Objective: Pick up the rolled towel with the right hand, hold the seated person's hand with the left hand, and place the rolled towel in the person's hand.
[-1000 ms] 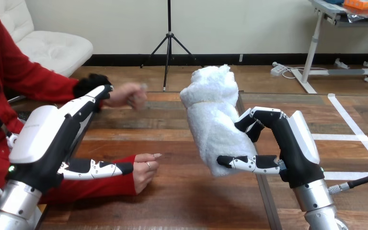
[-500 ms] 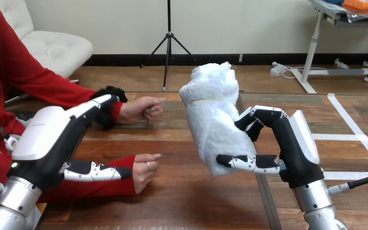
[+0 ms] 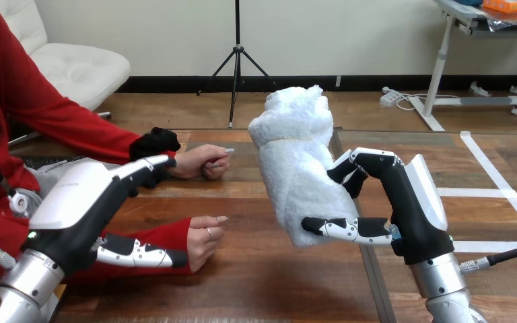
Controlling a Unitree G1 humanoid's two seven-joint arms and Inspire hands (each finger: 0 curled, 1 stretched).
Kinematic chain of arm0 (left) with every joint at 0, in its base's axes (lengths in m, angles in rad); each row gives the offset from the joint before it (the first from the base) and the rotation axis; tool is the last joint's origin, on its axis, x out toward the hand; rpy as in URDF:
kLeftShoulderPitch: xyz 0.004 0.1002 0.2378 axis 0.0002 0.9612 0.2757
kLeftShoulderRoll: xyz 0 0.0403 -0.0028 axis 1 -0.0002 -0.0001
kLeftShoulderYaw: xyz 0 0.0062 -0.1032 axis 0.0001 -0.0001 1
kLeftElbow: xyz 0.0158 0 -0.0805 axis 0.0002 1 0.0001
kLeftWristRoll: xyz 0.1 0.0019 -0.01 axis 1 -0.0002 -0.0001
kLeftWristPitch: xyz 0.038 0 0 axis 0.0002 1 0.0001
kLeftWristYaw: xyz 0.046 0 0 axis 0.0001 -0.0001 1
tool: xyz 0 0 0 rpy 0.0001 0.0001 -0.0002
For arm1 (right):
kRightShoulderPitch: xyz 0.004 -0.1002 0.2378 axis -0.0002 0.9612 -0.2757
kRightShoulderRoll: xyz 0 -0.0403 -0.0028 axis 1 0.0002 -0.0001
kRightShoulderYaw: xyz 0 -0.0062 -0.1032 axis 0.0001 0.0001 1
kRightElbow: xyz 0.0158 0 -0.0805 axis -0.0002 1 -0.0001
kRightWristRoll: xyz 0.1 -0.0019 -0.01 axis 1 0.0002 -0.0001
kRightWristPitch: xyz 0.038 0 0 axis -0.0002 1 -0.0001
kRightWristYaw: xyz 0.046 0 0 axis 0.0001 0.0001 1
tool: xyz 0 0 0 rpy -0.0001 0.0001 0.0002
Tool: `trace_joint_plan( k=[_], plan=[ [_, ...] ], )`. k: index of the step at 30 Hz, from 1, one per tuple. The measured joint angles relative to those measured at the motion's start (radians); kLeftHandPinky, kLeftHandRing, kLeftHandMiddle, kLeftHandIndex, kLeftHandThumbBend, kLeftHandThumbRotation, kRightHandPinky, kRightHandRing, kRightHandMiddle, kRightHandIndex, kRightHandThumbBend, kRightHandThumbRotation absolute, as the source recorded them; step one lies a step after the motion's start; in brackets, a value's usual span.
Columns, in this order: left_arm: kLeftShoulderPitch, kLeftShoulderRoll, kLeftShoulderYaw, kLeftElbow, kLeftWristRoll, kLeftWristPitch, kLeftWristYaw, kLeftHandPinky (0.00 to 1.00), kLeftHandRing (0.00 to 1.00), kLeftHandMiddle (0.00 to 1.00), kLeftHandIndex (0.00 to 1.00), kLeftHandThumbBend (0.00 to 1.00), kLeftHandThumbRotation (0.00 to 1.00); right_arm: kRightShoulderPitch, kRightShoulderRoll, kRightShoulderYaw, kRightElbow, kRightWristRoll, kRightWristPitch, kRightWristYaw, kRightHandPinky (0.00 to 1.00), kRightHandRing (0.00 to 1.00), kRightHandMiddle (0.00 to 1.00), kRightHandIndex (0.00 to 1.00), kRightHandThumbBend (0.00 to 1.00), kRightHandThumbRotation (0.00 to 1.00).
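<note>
My right hand (image 3: 404, 202) is shut on the white rolled towel (image 3: 296, 155) and holds it upright above the middle of the table, thumb across its lower end. My left hand (image 3: 81, 198) is open at the left. Its straight fingers (image 3: 149, 164) reach to the black cuff at the wrist of the person's far hand (image 3: 202, 161); I cannot tell whether they touch. That hand rests loosely curled on the table. My left thumb (image 3: 141, 252) lies in front of the red sleeve of the person's near hand (image 3: 205, 239), which lies on the table.
The wooden table (image 3: 269, 282) has a seam (image 3: 370, 276) running under my right hand. White tape lines (image 3: 498, 182) mark its right part. Bare wood lies between the person's two hands and the towel.
The person's far hand has come right and down onto the table. My left hand has followed it a little to the right and lower. The towel has hardly moved.
</note>
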Motion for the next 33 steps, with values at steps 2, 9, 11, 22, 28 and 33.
trace_joint_plan(
  k=[2, 9, 11, 22, 28, 33],
  plan=[
    [-0.006, 0.006, -0.008, 0.013, 0.000, -0.002, -0.006, 0.69, 0.75, 0.81, 0.84, 1.00, 0.43, 0.000, 0.000, 0.000, -0.003, 0.000, 0.000, 0.000, 0.27, 0.31, 0.38, 0.38, 0.72, 0.00],
    [-0.022, 0.026, -0.033, 0.056, 0.000, -0.008, -0.015, 0.70, 0.76, 0.81, 0.85, 1.00, 0.43, 0.003, 0.001, 0.000, -0.018, 0.000, -0.002, 0.000, 0.27, 0.31, 0.38, 0.38, 0.73, 0.00],
    [-0.025, 0.031, -0.041, 0.065, 0.001, -0.007, -0.018, 0.70, 0.77, 0.82, 0.85, 1.00, 0.44, 0.003, 0.001, 0.000, -0.021, 0.001, -0.004, 0.000, 0.27, 0.31, 0.38, 0.38, 0.73, 0.00],
    [-0.037, 0.044, -0.073, 0.104, 0.012, -0.001, -0.022, 0.70, 0.77, 0.82, 0.85, 1.00, 0.44, 0.010, 0.001, -0.001, -0.054, 0.010, -0.007, 0.010, 0.26, 0.30, 0.37, 0.37, 0.72, 0.00],
    [-0.037, 0.049, -0.090, 0.107, 0.019, 0.009, -0.027, 0.70, 0.77, 0.82, 0.86, 1.00, 0.43, 0.012, 0.004, -0.001, -0.063, 0.033, -0.014, 0.028, 0.25, 0.30, 0.37, 0.37, 0.71, 0.00],
    [-0.038, 0.052, -0.101, 0.112, 0.024, 0.019, -0.027, 0.69, 0.76, 0.82, 0.86, 1.00, 0.42, 0.017, 0.006, -0.002, -0.075, 0.059, -0.019, 0.047, 0.25, 0.30, 0.37, 0.37, 0.71, 0.00]
  ],
)
